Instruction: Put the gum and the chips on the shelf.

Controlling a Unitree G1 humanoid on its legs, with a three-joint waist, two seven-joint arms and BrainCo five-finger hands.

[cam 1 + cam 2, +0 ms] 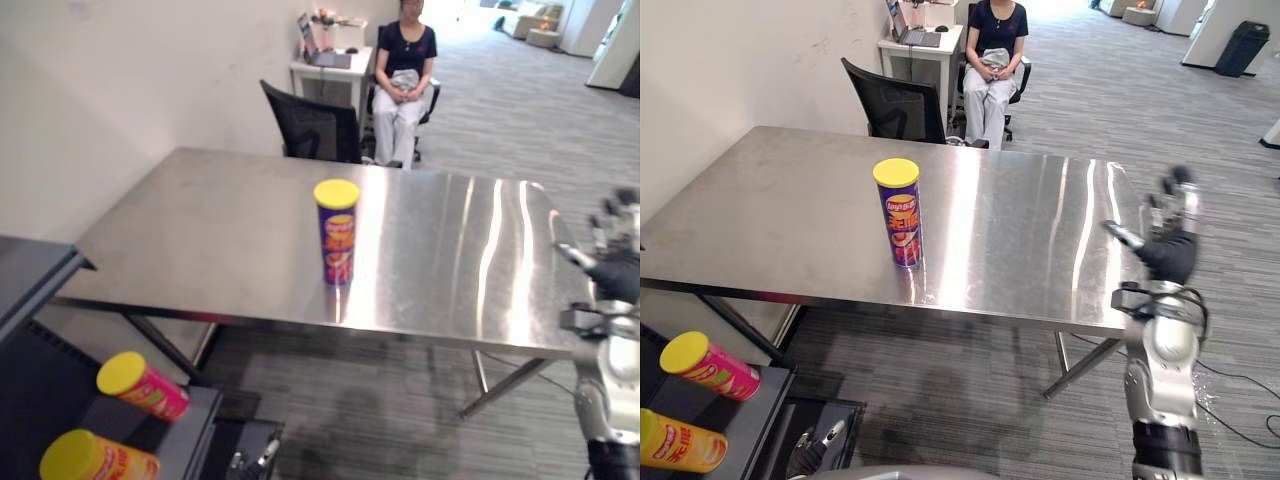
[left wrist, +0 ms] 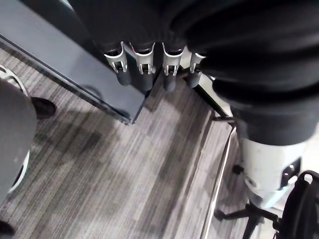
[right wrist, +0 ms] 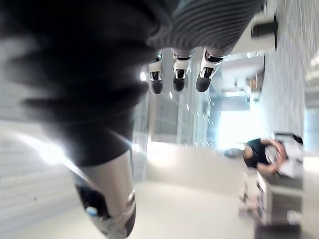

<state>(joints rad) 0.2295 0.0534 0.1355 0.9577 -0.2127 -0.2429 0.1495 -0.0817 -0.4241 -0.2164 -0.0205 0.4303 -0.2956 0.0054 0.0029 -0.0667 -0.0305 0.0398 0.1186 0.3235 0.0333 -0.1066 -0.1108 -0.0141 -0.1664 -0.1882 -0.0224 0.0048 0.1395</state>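
Mid-table I see the chips can [image 1: 898, 212] standing upright. My right hand [image 1: 1168, 255] is raised off the table [image 1: 780, 200] edge, fingers spread and empty; my left hand [image 2: 144, 69] hangs low, fingers straight

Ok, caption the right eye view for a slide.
Purple chips can upright on the steel table; right hand open by the table's right edge.

Entries I cannot log in full: yellow-lidded can [image 1: 685, 445] standing on the shelf [image 1: 195, 425], cut by the frame edge; the shelf itself, cropped at the lower left; right hand [image 1: 1170, 255], fingertips blurred; left hand [image 1: 815, 447], mostly cut by the bottom edge; seated person [image 1: 992, 60], head cropped; objects on the white desk [image 1: 930, 45], too small to identify.
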